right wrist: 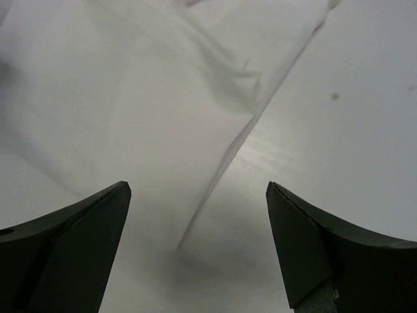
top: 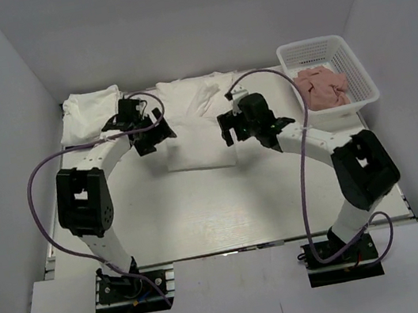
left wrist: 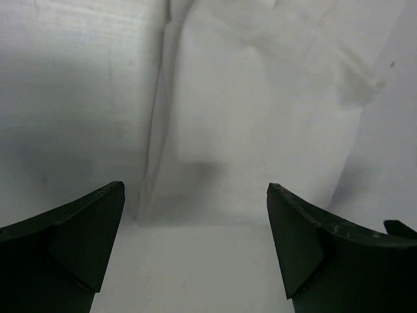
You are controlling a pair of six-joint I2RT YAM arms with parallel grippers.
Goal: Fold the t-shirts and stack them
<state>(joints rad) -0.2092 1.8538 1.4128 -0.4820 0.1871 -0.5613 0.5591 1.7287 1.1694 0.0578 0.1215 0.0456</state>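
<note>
Left pincer (left wrist: 194, 195): spread wide, nothing between its dark fingers (left wrist: 78, 241) (they fill the lower corners of its wrist view).
Below the left pincer: white cloth, with one long edge running down the frame just left of centre and bare worktop along the bottom.
Right pincer (right wrist: 199, 195): also spread wide and holding nothing.
Below the right pincer: white cloth across the left and upper part of the frame. Its edge slants from upper right down to lower centre, with worktop to the right of it.
T-shirt (top: 195, 147): centre of the top view towards the back, partly folded, with one pincer at each of its sides. Neither one touches it.
White bundle (top: 89, 112): upper left of the top view, beside the t-shirt.
Basket (top: 359, 77): upper right, white mesh, holding pink cloths (top: 323, 85).
Worktop (top: 201, 206): pale, bearing all of these.
</note>
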